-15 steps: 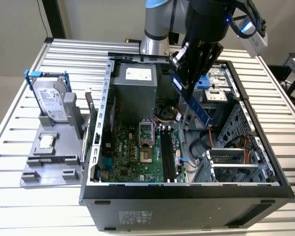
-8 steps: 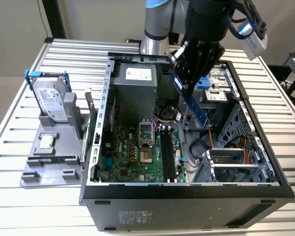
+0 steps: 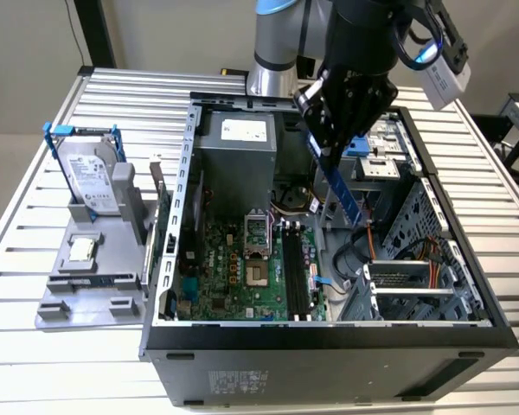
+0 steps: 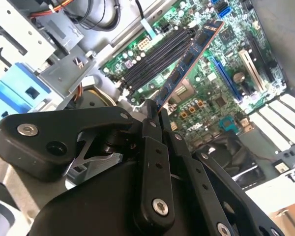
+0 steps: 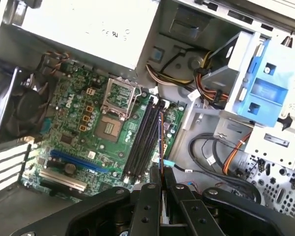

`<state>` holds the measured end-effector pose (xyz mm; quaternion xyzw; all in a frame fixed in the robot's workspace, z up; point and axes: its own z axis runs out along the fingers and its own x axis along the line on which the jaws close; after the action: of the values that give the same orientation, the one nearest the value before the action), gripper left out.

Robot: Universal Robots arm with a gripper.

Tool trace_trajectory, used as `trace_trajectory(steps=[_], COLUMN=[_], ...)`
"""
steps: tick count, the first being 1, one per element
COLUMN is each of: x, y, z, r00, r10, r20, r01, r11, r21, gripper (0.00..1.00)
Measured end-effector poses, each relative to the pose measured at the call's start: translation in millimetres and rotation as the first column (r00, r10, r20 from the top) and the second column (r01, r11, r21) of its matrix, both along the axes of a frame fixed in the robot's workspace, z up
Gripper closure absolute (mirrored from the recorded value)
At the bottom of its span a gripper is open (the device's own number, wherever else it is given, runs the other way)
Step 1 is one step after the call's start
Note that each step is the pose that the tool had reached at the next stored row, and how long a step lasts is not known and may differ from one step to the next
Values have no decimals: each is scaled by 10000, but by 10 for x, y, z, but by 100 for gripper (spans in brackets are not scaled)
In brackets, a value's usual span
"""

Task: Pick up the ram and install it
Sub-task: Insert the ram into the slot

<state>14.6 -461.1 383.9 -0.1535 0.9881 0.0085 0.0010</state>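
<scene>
Jaws of black linked bars are seen closest in both wrist views, clenched on one short end of the ram (image 4: 191, 59), so that the strip is gripped flat between them. From the jaws the ram's long axis is carried straight outward, and its free end is pointed down into the open computer case (image 3: 329, 363).

In the exterior view the ram (image 3: 344, 197) is shown as a blue strip hung below the jaws. It is tilted, with the gripped end uppermost and the free end lower and leaned toward the exterior view's right. The free end is held clear above the motherboard (image 3: 242, 285), and no contact with it can be made out.

In the first wrist view the ram (image 5: 161, 140) is seen edge-on as a thin line. Its length is laid nearly parallel to the black memory slots (image 5: 145, 140), which are found just beyond the jaws and just beside the strip. In the second wrist view the slots (image 4: 157, 59) are seen beside the ram's far half.

A blue drive cage (image 5: 265, 88) is set to one side of the jaws. Well away from the jaws, outside the case, a hard drive (image 3: 91, 177) in a blue frame is stood on a grey holder (image 3: 95, 277) on the slatted table (image 3: 502, 216).
</scene>
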Motion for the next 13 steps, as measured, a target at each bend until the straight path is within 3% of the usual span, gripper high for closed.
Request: trace_trajectory(steps=[4,9,13], x=[0,0,0], y=[0,0,0], z=[-1,-2,-2], r00=[9989,9951,9928], r10=[-464,-989,-1200], r20=[0,0,0], r01=[464,989,1200], r11=[9989,9951,9928], r21=[1,1,0], gripper=[100,100,100])
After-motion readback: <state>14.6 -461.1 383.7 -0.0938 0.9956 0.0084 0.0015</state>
